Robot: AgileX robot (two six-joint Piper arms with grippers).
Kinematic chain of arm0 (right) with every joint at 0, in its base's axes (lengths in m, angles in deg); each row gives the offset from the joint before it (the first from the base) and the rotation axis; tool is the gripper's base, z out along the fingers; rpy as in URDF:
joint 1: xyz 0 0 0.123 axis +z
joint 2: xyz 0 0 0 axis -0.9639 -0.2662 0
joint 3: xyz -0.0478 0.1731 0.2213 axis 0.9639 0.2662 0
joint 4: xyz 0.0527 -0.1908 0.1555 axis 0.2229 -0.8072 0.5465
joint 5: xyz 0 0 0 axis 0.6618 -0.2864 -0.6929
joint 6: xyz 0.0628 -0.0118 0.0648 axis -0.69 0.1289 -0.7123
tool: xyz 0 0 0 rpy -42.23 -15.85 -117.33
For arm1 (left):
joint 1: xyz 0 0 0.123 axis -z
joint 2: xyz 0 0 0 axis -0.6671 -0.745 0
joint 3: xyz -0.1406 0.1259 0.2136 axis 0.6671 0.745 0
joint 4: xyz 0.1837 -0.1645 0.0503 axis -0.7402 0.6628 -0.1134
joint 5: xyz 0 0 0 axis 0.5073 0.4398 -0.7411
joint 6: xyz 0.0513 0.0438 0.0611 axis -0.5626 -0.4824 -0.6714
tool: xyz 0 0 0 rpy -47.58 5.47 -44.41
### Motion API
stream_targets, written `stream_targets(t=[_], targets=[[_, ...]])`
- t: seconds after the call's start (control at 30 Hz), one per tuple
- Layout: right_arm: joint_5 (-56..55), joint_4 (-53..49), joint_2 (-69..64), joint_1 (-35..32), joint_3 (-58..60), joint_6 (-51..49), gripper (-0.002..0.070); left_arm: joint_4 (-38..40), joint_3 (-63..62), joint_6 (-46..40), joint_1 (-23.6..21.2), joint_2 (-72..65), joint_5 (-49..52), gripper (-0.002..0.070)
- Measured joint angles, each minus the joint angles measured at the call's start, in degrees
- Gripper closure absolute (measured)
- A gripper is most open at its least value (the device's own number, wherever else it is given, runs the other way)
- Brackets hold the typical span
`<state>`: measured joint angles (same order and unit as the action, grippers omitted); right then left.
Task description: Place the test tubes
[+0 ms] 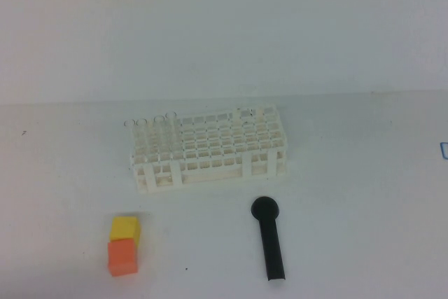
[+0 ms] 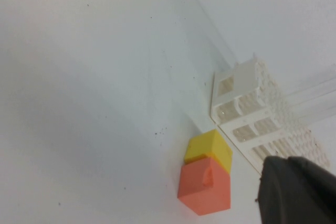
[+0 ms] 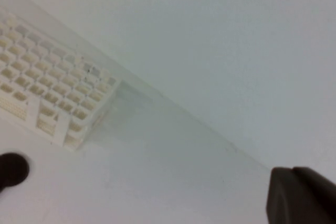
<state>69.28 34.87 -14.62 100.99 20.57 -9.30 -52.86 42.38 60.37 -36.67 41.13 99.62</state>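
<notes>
You have the white rack point(image 1: 210, 146) standing mid-table, its long side facing the robot. Clear test tubes point(image 1: 159, 127) stand upright in its left-end cells. Open table point(image 1: 364, 201) runs off both ends of the rack.

In front of the rack, toward the left, a yellow block point(image 1: 125, 228) touches an orange block point(image 1: 122, 257). A black tool point(image 1: 269, 239) lies flat near the centre, well apart from the blocks.

The left gripper point(image 2: 296, 190) shows as a dark edge near the orange block and the rack's left end. The right gripper point(image 3: 302, 195) shows likewise, off the rack's right end. You cannot tell whether either is open or closed.
</notes>
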Motion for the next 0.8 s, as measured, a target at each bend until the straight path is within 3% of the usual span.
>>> stream_targets(t=[0.23, 0.37, 0.7, 0.8], targets=[[12.12, -2.57, 3.05, -0.11, 0.13, -5.27, 0.0678, 0.00, 0.00, -1.39, 0.00, 0.00, 0.00, 0.0676], [15.15, -2.57, 6.90, -3.39, 3.33, -6.22, 0.0678, -1.45, 0.00, -1.48, 0.00, 0.00, 0.00, 0.0676], [-9.54, -4.32, 20.91, -22.46, 15.94, -10.08, 0.0678, -2.23, 0.00, -1.48, 0.00, -0.09, 0.00, 0.0676], [-11.99, -4.46, 24.74, -26.40, 20.93, -10.45, 0.0678, -2.35, 0.00, -1.48, 0.00, -0.09, 0.00, 0.0676]])
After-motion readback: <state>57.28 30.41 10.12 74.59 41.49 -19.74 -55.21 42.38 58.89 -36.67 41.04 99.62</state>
